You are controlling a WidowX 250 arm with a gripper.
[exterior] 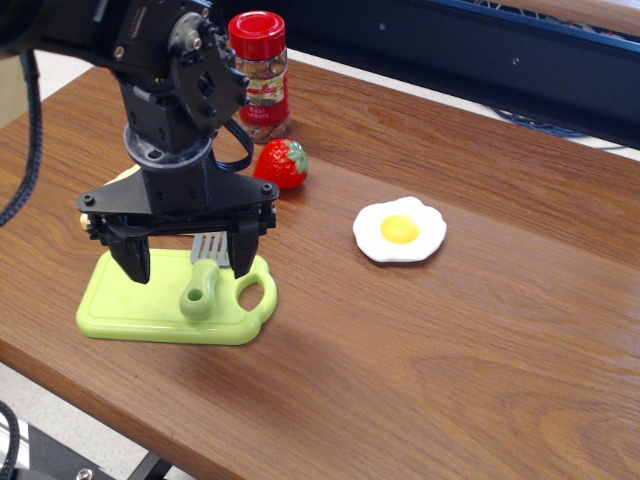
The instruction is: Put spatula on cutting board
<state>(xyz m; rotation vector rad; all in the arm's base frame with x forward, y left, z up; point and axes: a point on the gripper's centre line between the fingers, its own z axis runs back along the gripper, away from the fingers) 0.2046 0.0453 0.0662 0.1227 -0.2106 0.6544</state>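
Brown wooden tabletop carries the cutting board (150, 310) at 8 o'clock, where the spatula (203, 283) already lies, so we lift our wide-open, empty gripper (190, 262) straight up without snagging its handle.

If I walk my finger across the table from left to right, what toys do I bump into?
Cutting board with the spatula on it → strawberry → fried egg.

Glossy plastic cutting board (140, 310) (wood-grain table (480, 330))
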